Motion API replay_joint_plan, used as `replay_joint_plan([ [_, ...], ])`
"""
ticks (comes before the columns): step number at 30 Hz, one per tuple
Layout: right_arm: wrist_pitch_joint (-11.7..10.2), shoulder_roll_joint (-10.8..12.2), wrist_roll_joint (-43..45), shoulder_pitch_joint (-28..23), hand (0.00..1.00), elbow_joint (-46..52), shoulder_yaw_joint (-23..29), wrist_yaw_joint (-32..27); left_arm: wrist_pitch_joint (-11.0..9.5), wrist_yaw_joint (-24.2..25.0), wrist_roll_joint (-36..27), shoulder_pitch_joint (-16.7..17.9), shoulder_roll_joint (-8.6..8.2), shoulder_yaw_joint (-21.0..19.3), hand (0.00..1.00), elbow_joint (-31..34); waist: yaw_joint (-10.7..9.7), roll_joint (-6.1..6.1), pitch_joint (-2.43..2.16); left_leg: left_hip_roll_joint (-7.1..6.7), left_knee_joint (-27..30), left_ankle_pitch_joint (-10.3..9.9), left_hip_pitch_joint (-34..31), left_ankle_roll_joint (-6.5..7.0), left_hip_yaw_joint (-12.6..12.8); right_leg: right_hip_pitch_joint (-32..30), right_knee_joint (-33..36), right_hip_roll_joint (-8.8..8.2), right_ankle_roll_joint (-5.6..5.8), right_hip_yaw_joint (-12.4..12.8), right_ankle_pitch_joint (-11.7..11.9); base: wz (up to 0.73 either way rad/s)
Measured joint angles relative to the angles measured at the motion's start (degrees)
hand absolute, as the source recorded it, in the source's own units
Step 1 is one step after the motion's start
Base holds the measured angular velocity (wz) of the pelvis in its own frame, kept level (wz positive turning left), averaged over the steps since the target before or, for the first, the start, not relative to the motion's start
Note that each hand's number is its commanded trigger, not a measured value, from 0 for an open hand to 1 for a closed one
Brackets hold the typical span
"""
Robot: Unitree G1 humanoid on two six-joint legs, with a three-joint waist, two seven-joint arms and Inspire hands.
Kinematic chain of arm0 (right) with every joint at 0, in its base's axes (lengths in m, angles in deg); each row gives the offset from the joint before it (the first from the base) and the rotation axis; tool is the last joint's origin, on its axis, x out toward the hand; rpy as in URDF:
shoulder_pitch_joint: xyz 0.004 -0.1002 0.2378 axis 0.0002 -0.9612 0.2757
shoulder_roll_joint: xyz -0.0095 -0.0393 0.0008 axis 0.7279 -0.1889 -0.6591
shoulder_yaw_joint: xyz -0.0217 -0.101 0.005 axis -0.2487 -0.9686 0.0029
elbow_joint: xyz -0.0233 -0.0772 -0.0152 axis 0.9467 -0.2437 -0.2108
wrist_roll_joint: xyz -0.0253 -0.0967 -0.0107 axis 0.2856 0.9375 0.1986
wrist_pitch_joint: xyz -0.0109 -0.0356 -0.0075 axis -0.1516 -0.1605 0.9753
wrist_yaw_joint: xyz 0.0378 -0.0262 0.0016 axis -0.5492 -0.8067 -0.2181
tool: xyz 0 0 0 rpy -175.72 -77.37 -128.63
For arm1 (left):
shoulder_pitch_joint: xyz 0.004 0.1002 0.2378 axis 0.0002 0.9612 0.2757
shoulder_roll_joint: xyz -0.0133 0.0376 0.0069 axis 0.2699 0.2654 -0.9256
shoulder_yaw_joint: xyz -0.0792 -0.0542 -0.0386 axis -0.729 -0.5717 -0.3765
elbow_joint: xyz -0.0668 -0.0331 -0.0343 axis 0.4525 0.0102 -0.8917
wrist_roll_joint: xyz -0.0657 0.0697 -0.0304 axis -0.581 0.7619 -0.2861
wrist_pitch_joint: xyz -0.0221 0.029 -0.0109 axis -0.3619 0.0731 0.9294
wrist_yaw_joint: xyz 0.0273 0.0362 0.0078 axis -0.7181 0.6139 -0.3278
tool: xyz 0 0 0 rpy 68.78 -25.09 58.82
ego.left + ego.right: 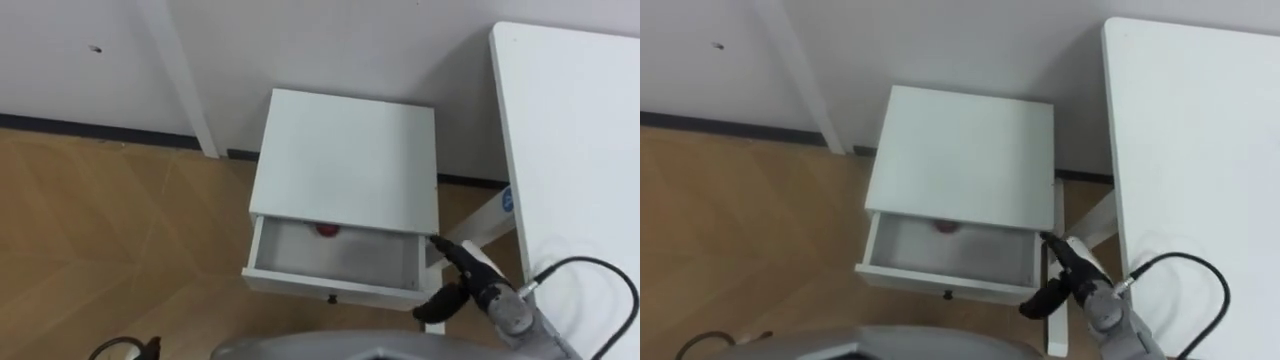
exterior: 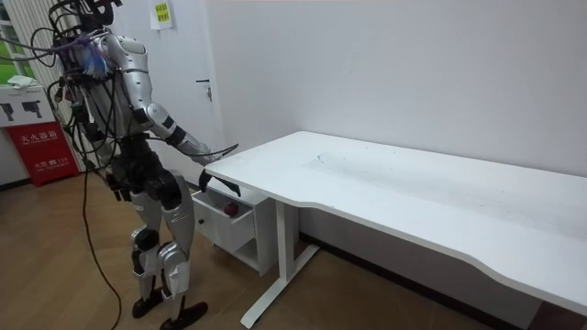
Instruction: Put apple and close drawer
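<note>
- The robot stood facing a white bedside cabinet [image 1: 345,160] against the wall, with a white table [image 1: 570,150] just to its right.
- The cabinet's drawer [image 1: 330,288] was pulled open.
- A red apple [image 1: 327,230] lay inside the drawer at the back, partly under the cabinet's top.
- The right hand [image 1: 458,272] was at the drawer's front right corner, fingers fairly straight and pointing at it, thumb spread, holding nothing.
- The left hand [image 2: 117,186] hung by the robot's hip in the room view; I could not tell how its fingers were set.
</note>
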Motion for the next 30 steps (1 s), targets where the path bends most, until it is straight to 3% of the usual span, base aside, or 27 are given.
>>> replay_joint_plan([
  [2, -0.42, 0.65, 0.05, 0.04, 0.0, -1.23, 2.14, -1.55, 0.0, 0.0, 0.31, 0.18, -0.26, -0.55, 0.0, 0.04, -0.22, 0.16, -0.09, -0.2, 0.39, -0.07, -0.08, 0.14, 0.11, 0.28, 0.35, -0.39, 0.19, -0.58, -0.12, 0.29],
  [4, -0.7, 0.65, 1.5, 0.28, 0.0, -2.98, 4.37, -3.03, 0.34, 0.06, 1.7, -0.33, -0.79, -2.37, 0.0, 0.05, -1.27, 0.6, -0.44, -0.74, 1.68, -0.63, -0.57, 0.77, 0.31, -0.28, 2.89, -1.41, 1.59, -1.59, -1.06, 0.39],
  [5, -0.58, 0.35, 2.67, 0.26, 0.0, -4.54, 6.17, -4.63, 0.88, 0.13, 2.6, -0.62, -1.0, -2.39, 0.0, 0.05, -1.9, 1.42, -0.89, -0.75, 2.67, -1.1, -1.05, 1.16, 1.89, -2.31, 7.96, -2.47, 2.54, -1.46, -1.86, 0.58],
  [7, 0.76, -0.08, 3.32, 0.25, 0.0, -7.22, 8.56, -6.93, 1.24, 0.23, 3.48, -1.64, -0.89, -3.12, 0.0, 0.06, -2.71, 2.34, -0.96, -0.94, 3.08, -0.71, -0.77, 2.18, 3.8, -8.93, 22.2, -5.22, 2.93, -0.46, -1.98, 0.53],
  [8, 2.4, -0.48, 3.43, 0.04, 0.0, -8.7, 8.92, -7.81, 1.22, 0.23, 3.35, -2.0, -0.24, -3.34, 0.0, 0.12, -3.21, 2.32, -1.01, -1.81, 3.03, -0.4, 0.03, 3.2, 5.5, -14.94, 33.55, -6.84, 2.79, 2.4, 0.98, 0.23],
  [9, 3.81, -0.85, 2.98, -0.03, 0.0, -9.97, 9.47, -8.13, 1.21, 0.24, 3.32, -2.15, 0.31, -3.4, 0.0, -0.07, -3.11, 3.22, -1.08, -1.79, 4.27, -0.93, 0.0, 4.26, 6.51, -21.71, 44.33, -7.5, 2.96, 5.17, 8.54, 0.0],
  [10, 4.19, -0.94, 2.3, 0.02, 0.0, -10.56, 9.75, -8.06, 1.16, 0.28, 3.27, -2.19, 0.75, -3.38, 0.0, -0.1, -3.01, 3.65, -0.92, -1.66, 5.24, -1.26, -0.34, 4.78, 7.05, -25.62, 50.29, -7.51, 3.21, 6.7, 11.68, -0.41],
  [12, 4.08, -1.2, 0.39, -0.04, 0.0, -12.75, 10.47, -7.84, 1.24, 0.41, 2.42, -3.57, 1.85, -3.17, 0.0, -0.74, -4.26, 5.75, -0.26, -1.04, 9.52, -2.32, -3.9, 6.39, 8.22, -42.73, 82.65, -7.59, 1.01, 8.67, 8.0, -0.28],
  [13, 4.08, -1.42, -0.29, -0.2, 0.0, -13.61, 10.44, -7.69, 1.22, 0.47, 2.16, -3.89, 1.88, -3.19, 0.0, -1.63, -4.39, 6.51, -0.04, -0.56, 10.38, -2.48, -4.46, 6.63, 8.22, -45.97, 88.91, -7.1, 0.77, 8.54, 6.89, 0.05],
  [14, 4.76, -1.76, -2.27, -0.95, 0.0, -14.79, 10.38, -7.01, 1.71, 0.8, 2.24, -5.09, 1.85, -3.16, 0.0, -2.46, -4.86, 7.18, 0.65, -0.18, 11.08, -2.59, -5.31, 6.7, 8.35, -50.79, 97.53, -7.03, 0.81, 8.34, 5.37, 0.11],
  [15, 5.77, -1.85, -4.5, -2.34, 0.0, -16.1, 10.39, -6.55, 2.01, 0.92, 2.36, -5.19, 1.86, -3.36, 0.0, -2.55, -5.6, 7.74, 0.8, -0.16, 11.08, -3.13, -5.51, 6.98, 8.11, -53.46, 100.98, -7.32, 1.07, 8.37, 4.17, 0.15],
  [17, 7.94, -1.76, -6.93, -3.43, 0.0, -18.34, 10.36, -5.77, 2.63, 0.98, 2.34, -4.29, 2.02, -4.18, 0.0, -2.23, -6.78, 7.82, 0.81, -0.18, 12.66, -4.28, -6.06, 7.31, 8.17, -52.36, 97.67, -7.84, 1.36, 8.6, 3.59, 0.14],
  [19, 10.16, -1.89, -8.47, -4.03, 0.0, -18.48, 10.41, -5.48, 3.42, 1.07, 2.34, -3.05, 2.0, -4.51, 0.0, -1.57, -6.79, 7.39, 0.75, -0.7, 12.8, -4.74, -6.01, 6.72, 8.21, -46.2, 85.15, -8.45, 1.51, 8.59, 3.61, -0.01],
  [20, 10.77, -1.89, -9.24, -3.95, 0.0, -18.4, 10.41, -5.42, 3.78, 1.26, 2.36, -1.8, 2.2, -4.47, 0.0, -1.38, -6.77, 6.95, 0.94, -1.03, 12.72, -4.99, -6.02, 5.41, 8.21, -39.84, 72.92, -8.58, 2.24, 8.36, 3.29, -0.03],
  [21, 10.81, -1.88, -9.7, -3.84, 0.0, -18.36, 10.39, -5.25, 4.38, 1.39, 2.36, -0.9, 2.41, -4.42, 0.0, -1.41, -6.48, 5.76, 0.82, -1.63, 11.98, -4.89, -5.76, 2.53, 8.1, -32.75, 59.78, -8.22, 2.97, 7.96, 2.76, -0.03],
  [22, 10.8, -1.91, -9.78, -3.74, 0.0, -18.34, 10.39, -5.25, 4.58, 1.37, 2.34, -0.59, 2.46, -4.37, 0.0, -1.41, -6.25, 5.17, 0.74, -1.89, 11.13, -4.5, -5.52, 1.65, 8.17, -29.3, 53.42, -7.68, 2.97, 7.87, 2.55, -0.03],
  [23, 10.92, -1.91, -9.74, -3.24, 0.0, -18.35, 10.4, -5.48, 4.67, 1.34, 2.25, -0.27, 2.43, -4.24, 0.0, -1.47, -5.84, 4.39, 0.72, -1.98, 8.83, -3.29, -4.98, -0.37, 8.13, -22.58, 41.2, -5.79, 2.85, 8.1, 2.01, -0.07],
  [24, 10.92, -1.72, -9.71, -2.5, 0.0, -18.26, 10.38, -5.74, 4.71, 1.29, 2.18, -0.27, 2.48, -4.22, 0.0, -1.53, -5.25, 2.69, 0.05, -2.16, 6.21, -1.67, -4.53, -3.69, 7.81, -17.94, 30.61, -4.42, 2.92, 8.33, 1.41, -0.04],
  [25, 10.74, -1.48, -9.67, -1.98, 0.0, -18.17, 10.39, -5.95, 4.68, 1.2, 1.99, -0.68, 2.8, -4.11, 0.0, -1.38, -4.67, 1.73, 0.18, -2.04, 8.38, -1.85, -5.65, -1.77, 7.54, -16.43, 27.12, -4.32, 3.04, 8.43, 1.14, -0.14],
  [26, 9.92, -1.66, -9.53, -1.33, 0.0, -18.26, 10.53, -6.23, 4.37, 0.62, 1.33, -2.46, 3.64, -3.22, 0.0, -0.66, -3.0, 1.75, 1.27, -0.77, 15.31, -5.97, -9.23, 1.06, 5.13, -15.29, 23.39, -4.2, 4.65, 8.79, 0.07, -0.44],
  [27, 10.1, -1.21, -9.32, 0.15, 0.0, -18.71, 10.29, -5.94, 4.61, 0.03, 0.9, -2.26, 4.14, -3.3, 0.0, -0.76, -1.2, 0.13, 1.01, -0.92, 16.86, -6.66, -10.17, 1.84, 5.76, -13.0, 18.22, -4.34, 5.6, 10.52, -1.15, -0.47],
  [28, 9.68, -1.05, -9.38, 0.11, 0.0, -18.71, 10.22, -5.78, 4.77, -0.03, 0.56, -2.31, 4.23, -3.27, 0.0, -1.06, -1.21, -0.34, 0.7, -0.65, 16.07, -6.51, -9.64, 1.6, 5.72, -10.86, 14.95, -3.9, 5.51, 10.48, -1.05, -0.34],
  [29, 8.85, -1.14, -9.26, 0.17, 0.0, -18.82, 10.29, -5.4, 4.56, -0.08, -0.07, -2.56, 4.0, -3.1, 0.0, -1.08, -1.01, -1.01, 0.33, -0.46, 13.11, -5.52, -7.8, -0.11, 5.55, -7.49, 9.15, -3.32, 5.07, 10.07, -0.33, 0.0],
  [30, 8.28, -1.38, -8.89, 0.84, 0.0, -19.04, 10.35, -5.43, 4.26, -0.09, -0.04, -3.01, 3.42, -3.1, 0.0, -1.19, -0.97, -1.13, 0.26, -0.46, 10.06, -4.43, -6.19, -1.41, 5.69, -5.45, 5.17, -2.69, 4.63, 9.57, 1.12, -0.05],
])
